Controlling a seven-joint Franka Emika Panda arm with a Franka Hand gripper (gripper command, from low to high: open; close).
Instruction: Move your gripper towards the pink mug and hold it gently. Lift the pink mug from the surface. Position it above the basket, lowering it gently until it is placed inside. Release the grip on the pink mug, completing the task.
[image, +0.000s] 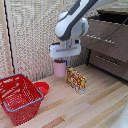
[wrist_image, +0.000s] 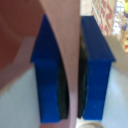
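In the exterior view the pale-pink mug (image: 60, 69) hangs upright from my gripper above the back of the wooden table, to the left of a snack box. My white gripper (image: 60, 59) is straight above it, with its fingers down at the mug's rim. In the wrist view the two blue fingers (wrist_image: 47, 75) stand on either side of the mug's thin pink wall (wrist_image: 64, 30), one inside and one outside, pressed close on it. The mug's base no longer touches the table. The red wire basket (image: 31, 84) stands at the front on the exterior view's left, well apart from the mug.
A small red bowl (image: 42, 88) sits between the basket and the mug. A yellow-and-red snack box (image: 76, 80) stands just beside the mug and also shows in the wrist view (wrist_image: 107, 12). A dark wooden dresser (image: 107, 40) stands at the back right.
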